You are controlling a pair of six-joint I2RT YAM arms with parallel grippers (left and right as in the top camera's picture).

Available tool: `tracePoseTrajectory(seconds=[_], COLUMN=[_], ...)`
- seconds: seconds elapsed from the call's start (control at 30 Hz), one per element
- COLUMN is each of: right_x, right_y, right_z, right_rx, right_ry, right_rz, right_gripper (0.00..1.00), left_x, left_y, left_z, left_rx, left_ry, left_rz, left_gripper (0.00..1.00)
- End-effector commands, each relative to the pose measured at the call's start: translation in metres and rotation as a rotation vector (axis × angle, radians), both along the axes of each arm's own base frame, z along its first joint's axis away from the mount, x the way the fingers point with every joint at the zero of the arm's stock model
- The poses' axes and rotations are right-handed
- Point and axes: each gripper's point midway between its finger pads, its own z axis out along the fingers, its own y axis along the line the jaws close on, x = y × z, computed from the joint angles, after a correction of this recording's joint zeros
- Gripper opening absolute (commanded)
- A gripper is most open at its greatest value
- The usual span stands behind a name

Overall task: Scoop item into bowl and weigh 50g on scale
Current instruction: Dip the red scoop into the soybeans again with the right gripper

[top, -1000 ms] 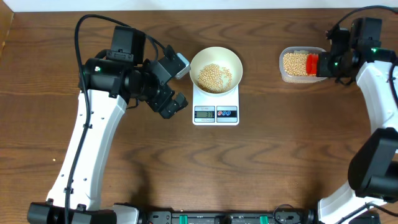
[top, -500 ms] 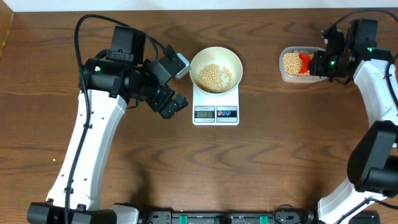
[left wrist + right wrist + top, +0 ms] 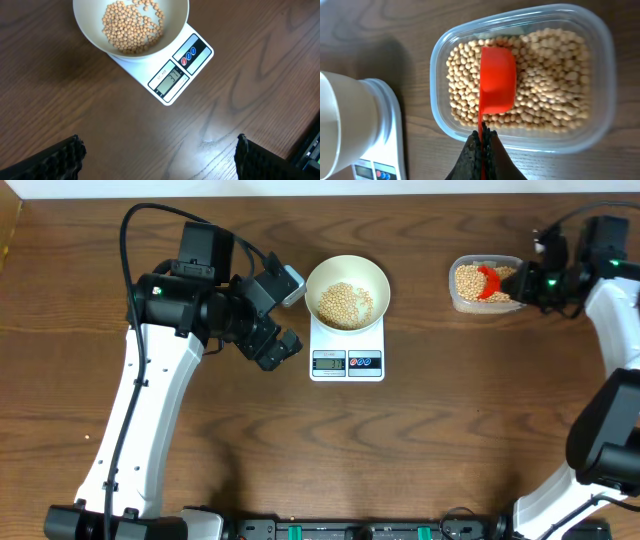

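Pinching the thin handle of the red scoop [image 3: 496,80], your right gripper [image 3: 481,145] has its fingers clamped together on it. That lays the rounded plastic cup among the small, smooth tan beans [image 3: 555,75] in the clear, soft-cornered tub [image 3: 600,90], well right of the scale [image 3: 200,55]. Your left gripper [image 3: 160,157] hangs just left of the scale, fingers wide apart and empty, probably to keep clear of the pour. On the scale sits the glossy white bowl [image 3: 176,20], beans thinly covering its bottom so each addition registers.

A dark wooden table [image 3: 450,440], evenly lit, meets a pale strip [image 3: 300,188], perhaps wall.
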Motion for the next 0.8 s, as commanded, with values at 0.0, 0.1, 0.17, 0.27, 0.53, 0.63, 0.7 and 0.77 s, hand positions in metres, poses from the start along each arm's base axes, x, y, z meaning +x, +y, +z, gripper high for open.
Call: tracePoseTrajectory(seconds=[0.0,0.1,0.17,0.27,0.53,0.63,0.7,0.77], right_x=[-0.001,-0.003,-0.005,-0.006,-0.008,-0.008,-0.007,-0.007], right_y=[-0.004,-0.011,-0.015,-0.02,-0.019,-0.013,-0.01,-0.009], right_z=[0.005,0.008,0.01,0.013,0.023,0.028,0.032,0.035], right_rx=[0.103,0.138,0.159,0.178,0.261,0.298,0.321,0.336], right_ry=[-0.008,-0.014,-0.019,-0.028,-0.057,-0.071,-0.082,-0.091], right_rz=[-0.008,-0.02,-0.026,-0.032,-0.015,0.003,0.016,0.022], right_gripper=[0.01,0.01,0.01,0.01,0.01,0.01,0.01,0.01], left_x=[-0.003,-0.003,-0.002,-0.002,-0.003,-0.003,-0.003,-0.003], left_y=[-0.001,-0.001,-0.001,-0.001,-0.001,-0.001,-0.001,-0.001], left_z=[0.001,0.001,0.002,0.002,0.001,0.001,0.001,0.001], left_rx=[-0.008,-0.008,-0.008,-0.008,-0.008,-0.008,-0.008,-0.008], left_ry=[0.002,0.002,0.001,0.001,0.002,0.002,0.002,0.002], left_rz=[0.002,0.002,0.002,0.002,0.002,0.002,0.002,0.002], left_gripper=[0.98,0.98,0.98,0.98,0.98,0.98,0.98,0.98])
